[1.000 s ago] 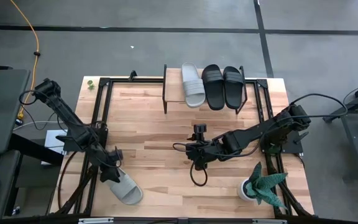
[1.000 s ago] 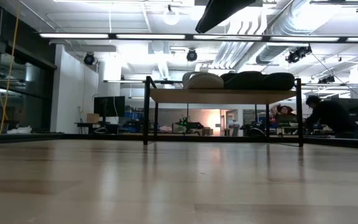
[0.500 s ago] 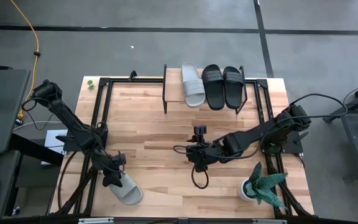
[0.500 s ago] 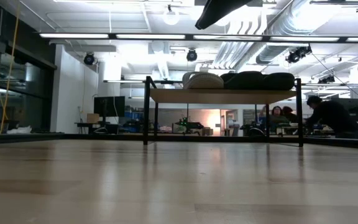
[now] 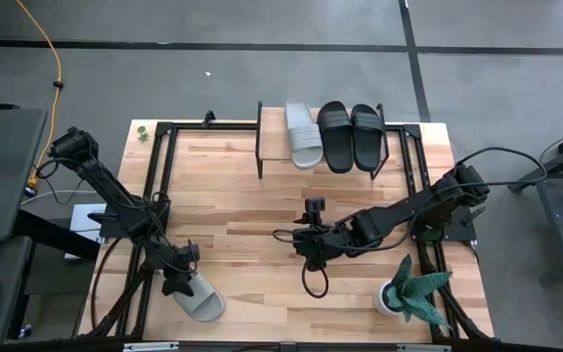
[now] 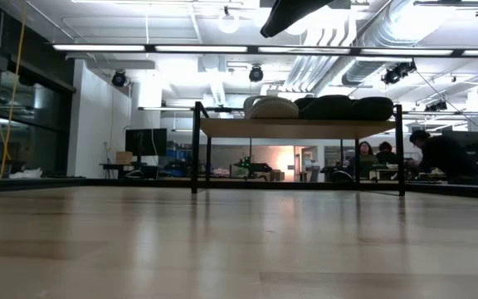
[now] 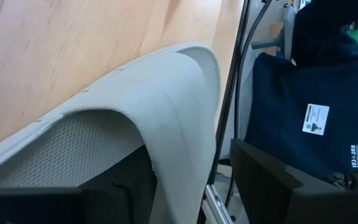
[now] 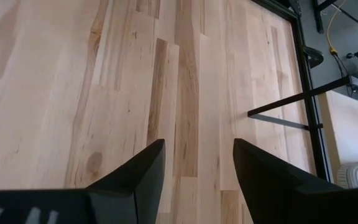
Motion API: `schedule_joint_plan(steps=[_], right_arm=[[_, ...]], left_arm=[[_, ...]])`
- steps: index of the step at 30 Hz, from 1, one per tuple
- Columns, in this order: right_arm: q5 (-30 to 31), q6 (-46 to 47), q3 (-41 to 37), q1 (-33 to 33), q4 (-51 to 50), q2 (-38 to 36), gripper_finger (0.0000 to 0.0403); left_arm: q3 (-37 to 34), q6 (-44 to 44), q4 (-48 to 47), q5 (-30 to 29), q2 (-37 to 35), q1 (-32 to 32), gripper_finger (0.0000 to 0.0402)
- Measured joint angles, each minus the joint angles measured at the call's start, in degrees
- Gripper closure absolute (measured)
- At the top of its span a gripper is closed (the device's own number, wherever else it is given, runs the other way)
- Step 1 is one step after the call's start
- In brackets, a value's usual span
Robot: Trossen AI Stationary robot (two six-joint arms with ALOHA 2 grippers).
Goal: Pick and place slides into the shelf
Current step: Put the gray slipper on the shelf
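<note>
One pale grey-green slide (image 5: 201, 301) lies sole-down near the table's front left corner. My left gripper (image 5: 182, 283) is at its open end; in the left wrist view the wide strap (image 7: 166, 106) stands between the open fingers (image 7: 185, 165). Three more slides, one pale (image 5: 304, 133) and two black (image 5: 334, 136) (image 5: 367, 135), lie side by side on the shelf (image 5: 274, 154) at the far edge; the low view shows them atop the shelf (image 6: 301, 129). My right gripper (image 5: 304, 253) hangs open over the table's middle, bare wood between its fingers (image 8: 197, 152). My left gripper comes at the slide slanting down from the table's left. One finger (image 7: 126, 183) is inside, under the strap's arch (image 7: 179, 155), and the other finger (image 7: 260, 177) is outside, a gap apart from it. Whether the inner finger touches the strap I cannot tell.
A potted plant (image 5: 411, 293) stands at the front right. Black metal rails (image 5: 151, 176) (image 5: 420, 166) run along both sides of the table. A cable loop (image 5: 312, 281) hangs below the right arm. Bare wood lies between the arms and the shelf.
My left gripper has moved down and toward the table's near edge, closing in on the pale slide's open end. The slide has stayed where it was.
</note>
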Motion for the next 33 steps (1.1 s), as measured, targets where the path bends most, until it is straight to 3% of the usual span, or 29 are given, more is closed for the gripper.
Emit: schedule_joint_plan(steps=[17,26,33], right_arm=[[0.0,0.1,0.0,0.0,0.0,0.0,0.0221],[0.3,-0.7,0.0,0.0,0.1,0.0,0.0221],[5.3,-6.4,0.0,1.6,3.6,0.0,0.0221]], left_arm=[[0.0,0.0,0.0,-1.4,0.3,0.0,0.0391],[0.0,1.5,0.4,-2.1,0.2,0.1,0.0395],[0.0,3.5,4.6,-3.9,0.2,0.2,0.0395]])
